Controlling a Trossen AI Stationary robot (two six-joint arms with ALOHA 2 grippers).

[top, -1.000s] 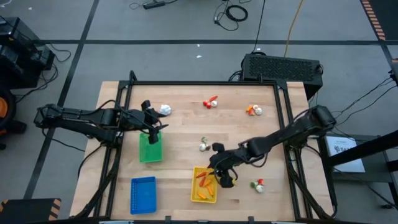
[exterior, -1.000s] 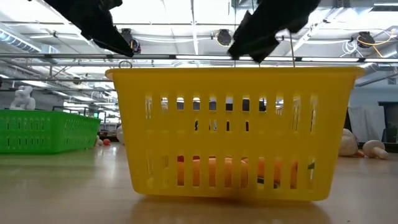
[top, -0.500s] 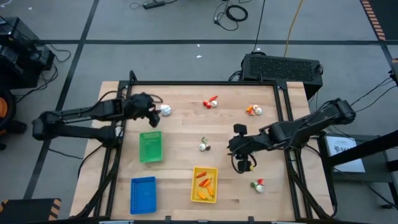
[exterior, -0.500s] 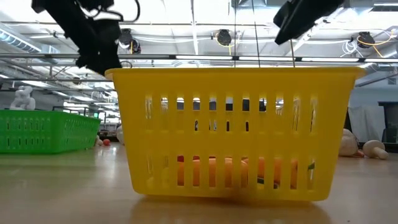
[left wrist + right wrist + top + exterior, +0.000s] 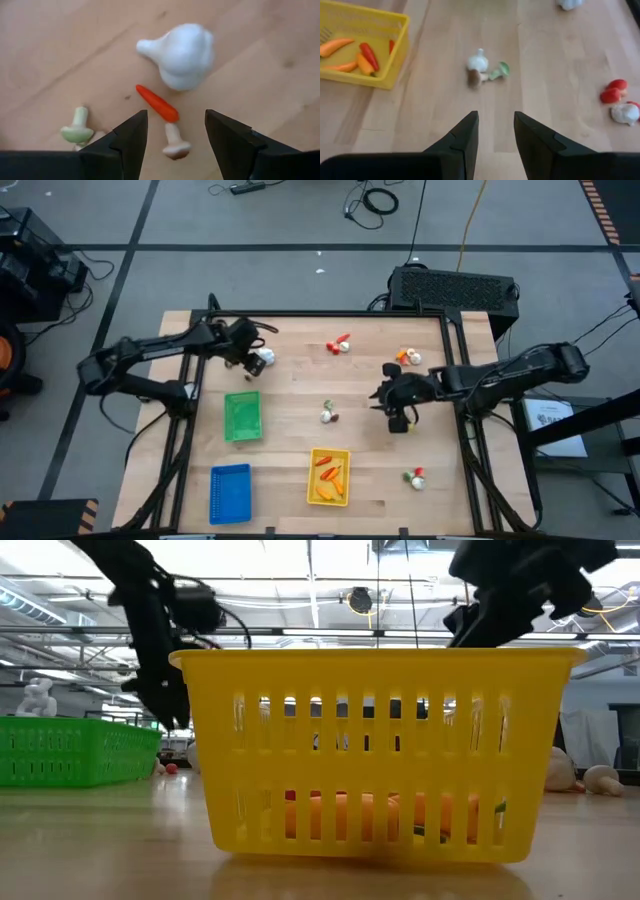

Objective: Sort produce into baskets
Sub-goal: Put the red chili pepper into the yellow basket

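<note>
red pepper lying flat, long axis diagonal, beside white bulb

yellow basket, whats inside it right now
The yellow basket holds orange carrots and a red pepper. Its near wall hides part of the floor, so more may lie there.

The whole desk is viewed from directly overhead. The low view is set at desk level, close against the yellow basket, seen from the side. Each wrist view looks down closely at the desk.
</note>
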